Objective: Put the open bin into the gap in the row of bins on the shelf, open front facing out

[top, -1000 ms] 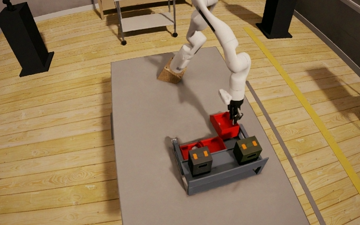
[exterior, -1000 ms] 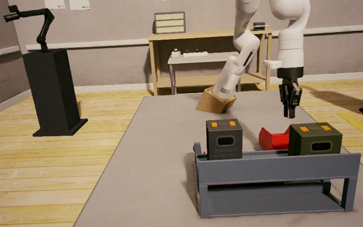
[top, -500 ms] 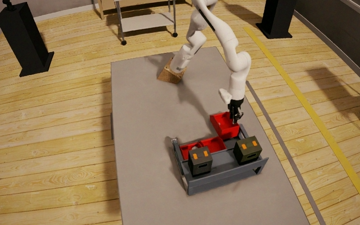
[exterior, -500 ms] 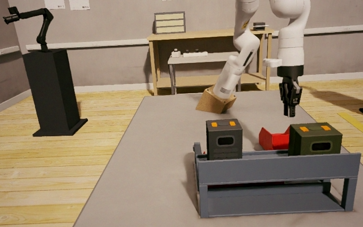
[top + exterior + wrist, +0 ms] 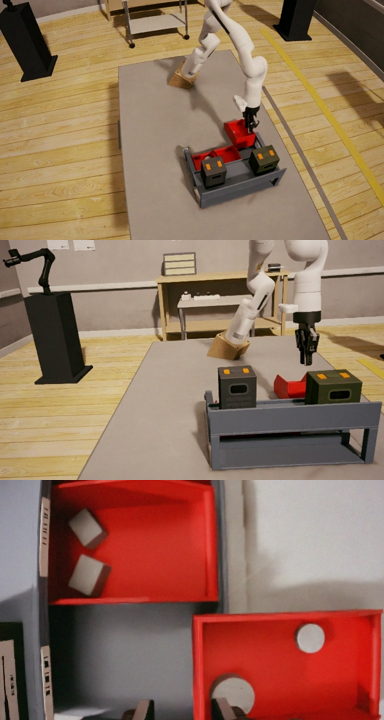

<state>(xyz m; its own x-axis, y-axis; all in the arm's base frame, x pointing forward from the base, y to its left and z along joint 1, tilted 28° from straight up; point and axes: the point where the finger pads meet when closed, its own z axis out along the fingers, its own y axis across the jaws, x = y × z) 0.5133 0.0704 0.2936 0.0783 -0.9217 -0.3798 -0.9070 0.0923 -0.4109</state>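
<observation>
The open red bin (image 5: 239, 133) (image 5: 295, 390) (image 5: 280, 665) stands at the gap's side of the shelf. Its end wall overlaps the shelf's front lip in the wrist view; whether it rests on the lip I cannot tell. A large round part (image 5: 232, 692) and a small round part (image 5: 310, 638) lie in it. My gripper (image 5: 250, 131) (image 5: 306, 363) (image 5: 184, 711) is partly open and empty, above that end wall. The gap (image 5: 125, 655) is beside a shelved red bin (image 5: 227, 154) (image 5: 155, 555) that holds two blocky parts. Another red bin (image 5: 198, 164) sits at the row's far end.
The blue-grey shelf (image 5: 243, 192) (image 5: 283, 421) has a low upper board carrying a dark grey box (image 5: 213, 172) (image 5: 237, 390) and a green box (image 5: 264, 159) (image 5: 334, 387). The green box stands near the gap's end. The grey table (image 5: 158, 118) (image 5: 158, 398) surrounds the shelf.
</observation>
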